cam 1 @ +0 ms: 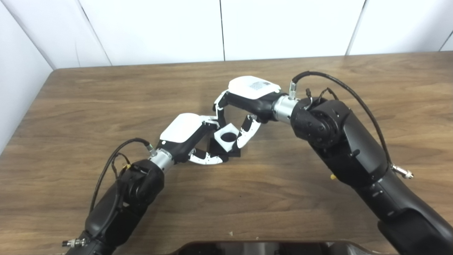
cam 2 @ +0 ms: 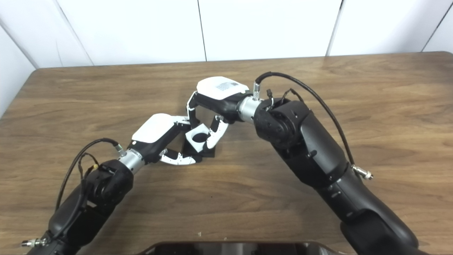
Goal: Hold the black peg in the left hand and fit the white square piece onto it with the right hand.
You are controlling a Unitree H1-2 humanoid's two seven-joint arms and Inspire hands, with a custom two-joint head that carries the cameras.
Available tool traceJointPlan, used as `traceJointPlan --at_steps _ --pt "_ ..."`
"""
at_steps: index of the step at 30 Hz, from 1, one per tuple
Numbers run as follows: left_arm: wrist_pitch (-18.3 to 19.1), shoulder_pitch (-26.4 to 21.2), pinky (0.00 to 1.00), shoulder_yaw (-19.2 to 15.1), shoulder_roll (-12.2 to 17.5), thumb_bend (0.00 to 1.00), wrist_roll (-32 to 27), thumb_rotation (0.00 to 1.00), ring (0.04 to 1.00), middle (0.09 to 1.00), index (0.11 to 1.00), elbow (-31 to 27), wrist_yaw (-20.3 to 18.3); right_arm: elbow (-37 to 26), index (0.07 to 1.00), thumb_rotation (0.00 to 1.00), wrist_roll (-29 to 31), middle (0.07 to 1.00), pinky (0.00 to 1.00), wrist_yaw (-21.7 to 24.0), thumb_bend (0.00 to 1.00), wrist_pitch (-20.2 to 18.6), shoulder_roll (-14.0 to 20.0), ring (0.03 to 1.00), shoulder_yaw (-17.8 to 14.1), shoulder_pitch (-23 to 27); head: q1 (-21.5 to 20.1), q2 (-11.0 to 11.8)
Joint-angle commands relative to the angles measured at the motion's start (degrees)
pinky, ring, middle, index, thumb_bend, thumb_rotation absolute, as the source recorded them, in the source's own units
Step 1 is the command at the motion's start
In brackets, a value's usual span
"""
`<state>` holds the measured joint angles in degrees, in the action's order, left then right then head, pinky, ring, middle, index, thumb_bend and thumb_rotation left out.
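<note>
A small grey label is seen on the white back of the right hand (cam 1: 252,95) — its writing is too small to be read. No other writing is seen. The white square piece (cam 1: 226,136) is smooth, w/ flat sides and a round dark hole in its top. It is pinched by the right hand, fingers on its far side and thumb on its near side. It sits on top of the black peg (cam 1: 226,151), a blocky black thing whose base is on the desk (cam 1: 70,106) near the middle. The black peg is held at its left side by the left hand (cam 1: 187,136), fingers curled round it. The desk is brown wood w/ wavy grain lines — its top looks smooth. White wall panels (cam 1: 159,28) stand behind it.
</note>
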<state>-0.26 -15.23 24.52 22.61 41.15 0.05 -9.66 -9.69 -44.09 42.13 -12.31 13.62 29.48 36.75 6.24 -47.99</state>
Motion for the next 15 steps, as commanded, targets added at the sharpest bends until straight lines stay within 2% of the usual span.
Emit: traceJointPlan --at_steps 1,15 --pt "4.13 2.28 0.84 1.46 2.00 0.81 4.37 0.26 0.841 0.859 0.570 3.00 -4.27 -0.53 0.480 0.15 -0.11 0.798 0.83 -1.82 0.51 1.57 0.17 0.877 -0.73 2.28 0.11 -0.03" --pt "4.21 2.47 0.85 1.18 2.15 0.80 4.03 0.26 0.842 0.858 0.569 2.76 -4.37 1.27 0.480 0.14 -0.09 0.791 0.83 -2.80 0.51 0.90 0.61 0.871 -1.40 2.63 0.16 -0.35"
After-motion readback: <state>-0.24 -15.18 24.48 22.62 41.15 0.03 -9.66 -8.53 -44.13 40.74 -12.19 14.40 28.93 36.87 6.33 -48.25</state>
